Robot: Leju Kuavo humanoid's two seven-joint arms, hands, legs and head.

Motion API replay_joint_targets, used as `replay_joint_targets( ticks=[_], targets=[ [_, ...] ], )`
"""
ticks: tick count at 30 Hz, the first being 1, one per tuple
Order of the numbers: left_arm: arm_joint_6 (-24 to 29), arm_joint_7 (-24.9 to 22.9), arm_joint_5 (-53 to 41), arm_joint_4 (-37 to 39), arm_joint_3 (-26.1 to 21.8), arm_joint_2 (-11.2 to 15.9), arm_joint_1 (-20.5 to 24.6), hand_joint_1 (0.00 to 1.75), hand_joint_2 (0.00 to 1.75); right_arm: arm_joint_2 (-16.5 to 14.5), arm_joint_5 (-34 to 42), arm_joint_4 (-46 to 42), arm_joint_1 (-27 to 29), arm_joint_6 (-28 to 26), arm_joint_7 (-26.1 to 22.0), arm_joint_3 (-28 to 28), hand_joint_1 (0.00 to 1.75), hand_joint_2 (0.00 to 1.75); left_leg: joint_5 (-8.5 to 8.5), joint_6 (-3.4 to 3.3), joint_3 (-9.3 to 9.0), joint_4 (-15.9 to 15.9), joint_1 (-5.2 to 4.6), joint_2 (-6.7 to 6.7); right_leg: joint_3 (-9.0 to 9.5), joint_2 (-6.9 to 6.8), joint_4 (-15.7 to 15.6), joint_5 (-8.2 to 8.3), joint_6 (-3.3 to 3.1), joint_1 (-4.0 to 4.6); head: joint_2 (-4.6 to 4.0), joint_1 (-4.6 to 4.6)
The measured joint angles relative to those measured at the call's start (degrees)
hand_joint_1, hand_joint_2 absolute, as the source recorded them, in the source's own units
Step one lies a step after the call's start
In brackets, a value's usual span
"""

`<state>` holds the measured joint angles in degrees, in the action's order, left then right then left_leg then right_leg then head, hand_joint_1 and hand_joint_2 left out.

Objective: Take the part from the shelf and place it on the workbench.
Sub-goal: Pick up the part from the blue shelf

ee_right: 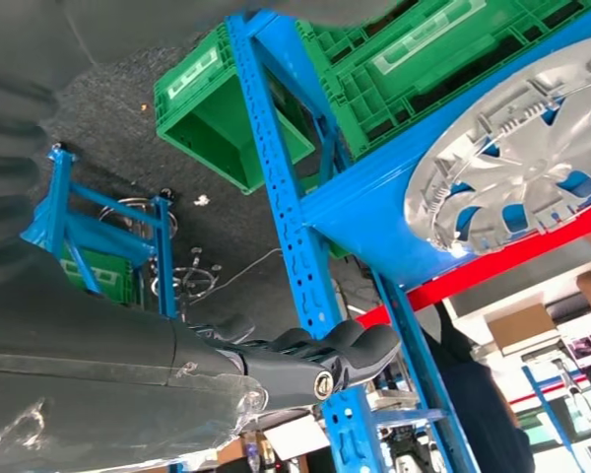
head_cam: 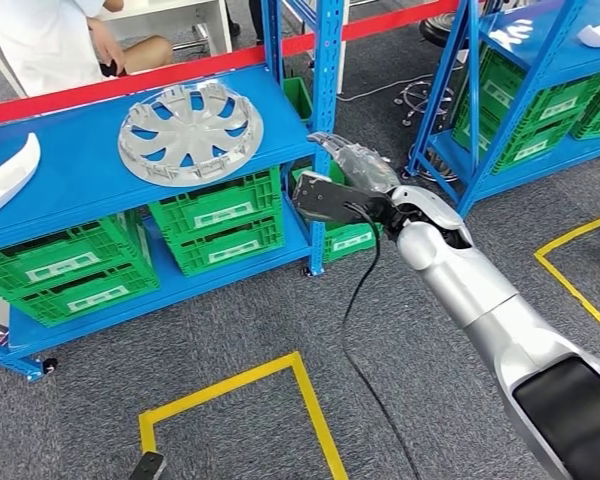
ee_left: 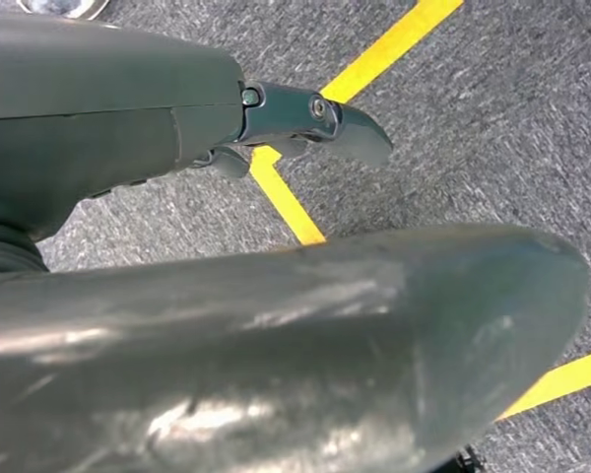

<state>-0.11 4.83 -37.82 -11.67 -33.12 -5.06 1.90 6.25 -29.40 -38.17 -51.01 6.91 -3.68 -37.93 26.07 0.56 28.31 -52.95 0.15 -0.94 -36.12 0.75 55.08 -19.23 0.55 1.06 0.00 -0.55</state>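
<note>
**A:** Head view first: the silver hubcap (head_cam: 190, 132) lies flat on the top board of the blue shelf (head_cam: 70, 175), green crates (head_cam: 220, 218) stacked on the level under it. The right hand (head_cam: 355, 172) is stretched out by the shelf's corner post, off to the side of the hubcap and not touching it. A person in white (head_cam: 52, 40) sits behind the shelf.

**B:** And the fingers?

**A:** Left wrist view: left hand (ee_left: 203, 138) hangs over grey carpet with yellow floor tape (ee_left: 293, 202), one dark finger bent down at the tip, nothing in it. Looks open to me.

**B:** Right wrist view?

**A:** The right hand's dark fingers (ee_right: 337, 355) lie side by side, stretched out and holding nothing, right by the blue post (ee_right: 293, 236). The hubcap (ee_right: 515, 148) sits on its board past the post, well apart from the fingers.
</note>
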Motion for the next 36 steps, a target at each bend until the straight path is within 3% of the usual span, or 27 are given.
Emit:
replay_joint_targets(
  ticks=[4,6,8,9,10,11,13,15,16,18,20,22,24,25,26,28,30,31,34,36],
  targets=[
    [-0.01,-0.02,-0.20,0.00,-0.11,-0.04,0.01,0.00,0.00,-0.10,0.05,0.04,-0.33,-0.38,-0.01,-0.22,0.00,0.00,-0.63,-0.43,-0.22,0.43,0.23,-0.08,-0.28,-0.17,0.49,-0.35,0.71,-0.08,0.00,-0.11],
    [-0.02,-0.03,-0.26,0.00,-0.20,-0.06,0.00,0.00,0.00,-0.13,0.14,0.04,-0.68,-0.60,-0.01,-0.28,0.00,0.00,-0.90,-0.52,-0.49,0.71,0.68,-0.25,-2.78,-0.23,5.57,-3.12,1.45,-0.21,0.00,-0.44],
    [-0.01,-0.07,-0.31,0.00,-0.28,0.04,-0.02,0.00,0.00,-0.16,0.22,0.08,-0.75,-0.68,-0.01,-0.43,0.00,0.00,-0.89,-0.55,-0.53,0.71,0.85,-0.61,-6.96,-0.30,14.39,-6.63,2.18,-0.65,0.00,-0.68],
    [-0.01,-0.08,-0.34,0.00,-0.30,0.05,-0.03,0.00,0.00,-0.17,0.26,0.11,-0.68,-0.69,-0.02,-0.52,0.00,0.00,-0.84,-0.50,-0.59,0.70,0.93,-0.92,-8.51,-0.31,17.43,-7.32,2.42,-0.85,0.00,-0.69],
    [0.00,-0.11,-0.40,0.00,-0.32,0.06,-0.04,0.00,0.00,-0.20,0.34,0.14,-0.61,-0.68,-0.05,-0.60,0.00,0.00,-0.75,-0.40,-0.73,0.69,1.02,-1.36,-8.94,-0.31,18.12,-6.83,2.57,-1.02,0.00,-0.72],
    [0.00,-0.13,-0.48,0.00,-0.33,0.06,-0.06,0.00,0.00,-0.20,0.44,0.16,-0.59,-0.68,-0.09,-0.66,0.00,0.00,-0.60,-0.23,-0.97,0.68,1.12,-1.87,-7.98,-0.21,16.02,-5.12,2.60,-1.13,0.00,-0.72],
    [0.00,-0.16,-0.66,0.00,-0.38,0.04,-0.08,0.00,0.00,-0.20,0.65,0.18,-0.73,-0.69,-0.24,-0.69,0.00,0.00,-0.13,0.25,-1.55,0.71,1.39,-2.89,-3.44,1.38,7.20,-0.60,2.31,-1.31,0.00,-0.65],
    [0.00,-0.19,-0.91,0.01,-0.49,-0.02,0.05,0.00,0.00,-0.21,0.75,0.23,-0.92,-0.69,-0.38,-0.72,0.00,0.00,0.19,0.94,-1.56,0.72,1.86,-3.72,-0.16,3.12,1.29,1.20,1.72,-1.28,0.00,-0.38],
    [-0.01,-0.20,-1.02,0.02,-0.62,-0.08,0.12,0.00,0.00,-0.22,0.78,0.28,-0.97,-0.69,-0.45,-0.76,0.00,0.00,0.19,1.35,-1.33,0.81,2.13,-4.16,0.34,3.38,0.67,0.80,1.34,-1.20,0.00,-0.27],
    [-0.01,-0.23,-1.13,0.02,-0.90,-0.15,0.12,0.00,0.00,-0.28,0.80,0.29,-1.10,-0.67,-0.60,-0.85,0.00,0.00,0.18,2.16,-1.09,1.13,2.42,-5.02,0.68,2.27,-0.13,0.28,0.66,-1.07,0.00,-0.29],
    [0.00,-0.27,-1.13,0.02,-1.12,-0.10,0.05,0.00,0.00,-0.32,0.89,0.27,-1.43,-0.71,-0.69,-0.86,0.00,0.00,1.38,2.60,0.09,-0.69,2.04,-3.60,1.50,0.89,-1.48,-0.04,0.06,-1.33,0.00,0.02],
    [0.01,-0.29,-1.16,0.02,-1.26,-0.05,0.14,0.00,0.00,-0.33,0.95,0.34,-1.49,-0.74,-0.75,-0.87,0.00,0.00,4.40,2.75,4.09,-7.55,1.66,-1.10,2.05,-0.41,-2.13,-0.32,-0.36,-1.43,0.00,0.45],
    [0.00,-0.30,-1.19,0.02,-1.33,-0.04,0.09,0.00,0.00,-0.33,0.95,0.50,-0.93,-0.72,-0.77,-0.92,0.00,0.00,6.29,2.88,8.75,-14.83,1.61,-0.24,2.32,-1.68,-2.06,-0.71,-0.52,-1.35,0.00,0.57],
    [0.00,-0.31,-1.20,0.02,-1.36,-0.01,-0.03,0.00,0.00,-0.36,0.94,0.57,-0.60,-0.71,-0.76,-0.98,0.00,0.00,5.52,2.97,9.98,-16.03,1.60,-0.10,2.50,-2.29,-1.94,-0.99,-0.48,-1.35,0.00,0.57],
    [0.00,-0.31,-1.20,0.02,-1.37,0.04,-0.13,0.00,0.00,-0.39,0.94,0.61,-0.40,-0.71,-0.76,-1.04,0.00,0.00,3.56,3.06,10.15,-15.06,1.60,0.13,2.71,-2.85,-1.76,-1.29,-0.37,-1.41,0.00,0.59],
    [-0.01,-0.32,-1.22,0.03,-1.40,0.10,-0.20,0.00,0.00,-0.49,0.94,0.62,-0.41,-0.75,-0.78,-1.15,0.00,0.00,-2.04,3.36,7.94,-8.23,1.65,1.70,3.25,-3.70,-1.31,-2.00,0.20,-1.54,0.00,0.63],
    [-0.06,-0.33,-1.26,0.04,-1.41,-0.01,-0.07,0.00,0.00,-0.52,0.93,0.62,-0.73,-0.85,-0.84,-1.22,0.00,0.00,-4.77,3.17,5.60,-2.13,1.61,3.41,3.43,-4.26,-0.67,-2.67,0.93,-1.18,0.00,0.90],
    [-0.09,-0.34,-1.28,0.04,-1.41,-0.08,-0.03,0.00,0.00,-0.53,0.93,0.61,-0.86,-0.90,-0.87,-1.28,0.00,0.00,-4.79,2.80,5.23,-1.02,1.58,3.75,3.41,-4.58,-0.46,-2.90,1.17,-0.91,0.00,0.88],
    [-0.10,-0.37,-1.29,0.04,-1.44,-0.09,-0.08,0.00,0.00,-0.56,0.92,0.58,-1.00,-0.96,-0.95,-1.53,0.00,0.00,-4.27,1.36,5.28,-1.15,1.51,2.53,3.43,-5.18,0.14,-3.73,1.64,-0.99,0.00,0.48],
    [-0.09,-0.37,-1.29,0.04,-1.46,-0.03,-0.01,0.00,0.00,-0.57,0.86,0.58,-1.10,-1.00,-0.97,-1.68,0.00,0.00,-4.27,0.75,5.15,-1.19,1.48,1.64,1.72,-3.60,4.31,-6.40,2.00,-1.32,0.00,0.26]
  ],
)
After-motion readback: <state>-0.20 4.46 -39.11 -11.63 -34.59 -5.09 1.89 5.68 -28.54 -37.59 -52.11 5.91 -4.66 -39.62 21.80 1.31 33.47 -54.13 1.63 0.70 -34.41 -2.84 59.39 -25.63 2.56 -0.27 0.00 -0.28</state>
